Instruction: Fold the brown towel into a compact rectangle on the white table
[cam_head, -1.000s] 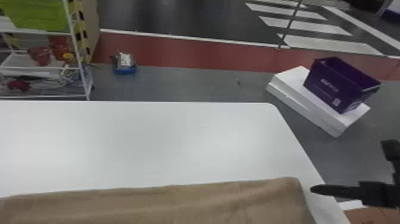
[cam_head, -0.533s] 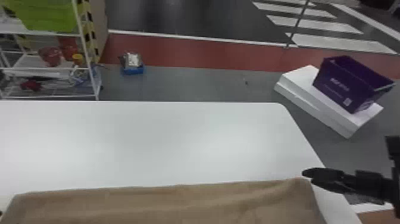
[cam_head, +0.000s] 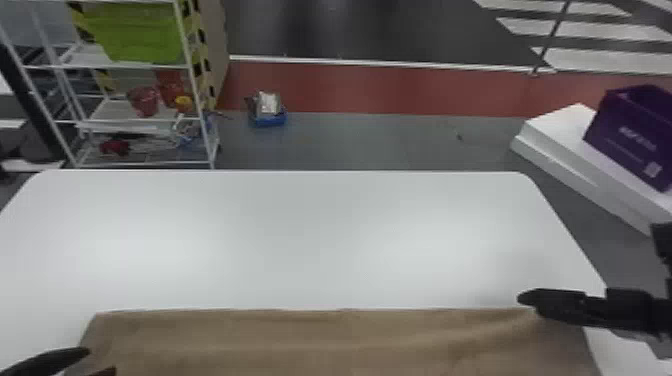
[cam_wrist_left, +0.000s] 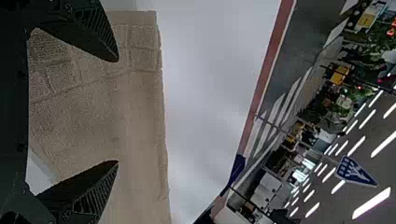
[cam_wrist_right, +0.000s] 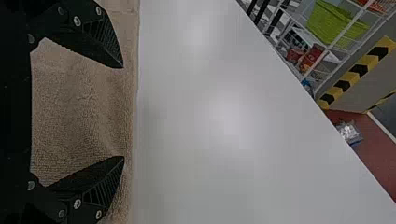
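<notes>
In the head view, the brown towel (cam_head: 320, 340) lies across the near part of the white bench (cam_head: 320, 240) as a wide band, its long far edge nearly straight and its surface lightly rippled. The left pincer (cam_head: 102, 361) is at its left end, its 2 fingertips apart; the right pincer (cam_head: 528, 302) is at the far right corner, overlapping the cloth, though whether it touches I cannot tell from here. Beyond the bench, a white wire rack (cam_head: 193, 82) holds a green bin (cam_head: 140, 37) and, lower down, a red bucket (cam_head: 144, 100). A blue tray (cam_head: 270, 121) sits on the floor, and to the right a purple crate (cam_head: 627, 135) rests on a white block (cam_head: 560, 145). In the left wrist view, the left pincer (cam_wrist_left: 116, 111) is spread wide, with towel visible between its 2 fingers and pressed grid lines marking part of the cloth; a blue sign (cam_wrist_left: 355, 171) shows in the room behind. In the right wrist view, the right pincer (cam_wrist_right: 123, 112) is likewise spread, its 2 ribbed fingers well apart over the towel, the tips near the cloth's edge, with bare bench just past it.
</notes>
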